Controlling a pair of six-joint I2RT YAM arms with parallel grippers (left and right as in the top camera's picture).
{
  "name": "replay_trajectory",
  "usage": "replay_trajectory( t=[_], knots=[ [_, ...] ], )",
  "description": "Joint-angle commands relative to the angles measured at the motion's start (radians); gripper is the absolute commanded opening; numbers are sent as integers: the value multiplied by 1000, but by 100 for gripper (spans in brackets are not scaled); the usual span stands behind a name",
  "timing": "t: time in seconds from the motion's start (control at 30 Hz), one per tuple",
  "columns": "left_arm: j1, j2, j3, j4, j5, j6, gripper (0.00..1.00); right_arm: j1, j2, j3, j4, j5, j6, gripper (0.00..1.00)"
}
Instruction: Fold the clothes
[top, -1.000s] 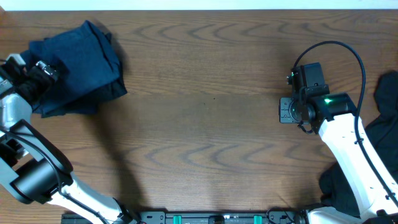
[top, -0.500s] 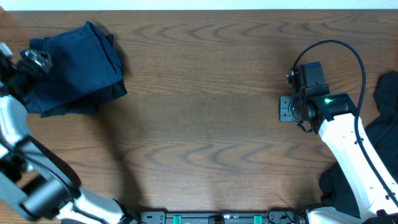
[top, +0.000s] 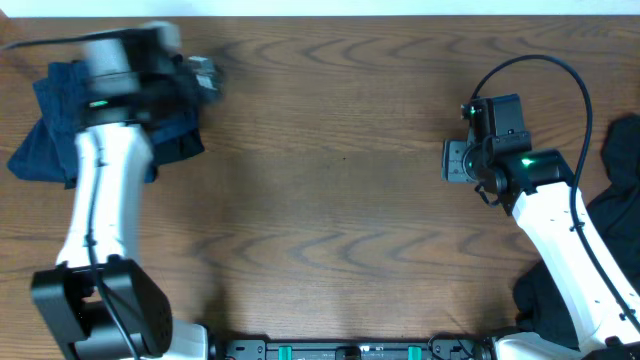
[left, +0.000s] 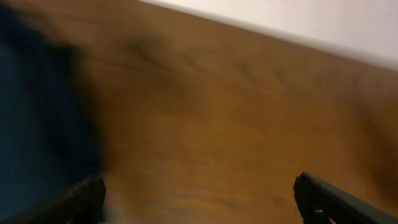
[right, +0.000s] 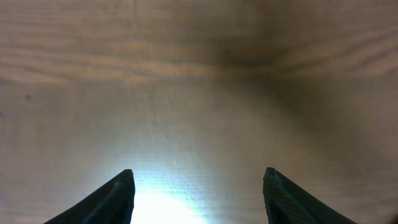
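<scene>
The folded dark blue clothes (top: 45, 140) lie at the table's far left, partly covered by my left arm. In the left wrist view the blue cloth (left: 37, 118) is a blur at the left edge. My left gripper (top: 205, 78) hangs just past the pile's right side. It is open (left: 199, 193) over bare wood, with nothing between its fingertips (left: 84, 198). My right gripper (top: 452, 160) hovers over the table's right half. It is open (right: 196, 180) above bare, brightly lit wood and holds nothing.
A heap of black clothes (top: 612, 215) lies along the right edge, partly under my right arm. The table's white far edge (top: 320, 8) runs along the top. Bare wood (top: 320, 190) spans the middle between the two arms.
My left arm has swung from the far left edge across the folded pile to its right side, jaws wide. My right gripper has gone from shut to open and shifted slightly.
</scene>
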Motion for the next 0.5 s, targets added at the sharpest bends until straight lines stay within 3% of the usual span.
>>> replay_trajectory(
  t=[0.0, 0.07, 0.17, 0.33, 0.47],
  knots=[
    [-146, -3, 2, -63, -225, 75, 98, -5, 19, 4, 45, -35, -3, 65],
    [-210, -3, 2, -124, -282, 74, 98, -6, 37, 5, 87, -35, -3, 71],
    [-262, -6, 3, -240, -285, 66, 98, -12, 61, 5, 149, -35, -11, 99],
    [-270, -45, 3, -442, -272, 63, 98, -13, 50, 6, 251, -35, -32, 99],
    [-257, -109, 3, -591, -280, 62, 98, -14, -6, 7, 221, -35, -82, 99]
  ],
)
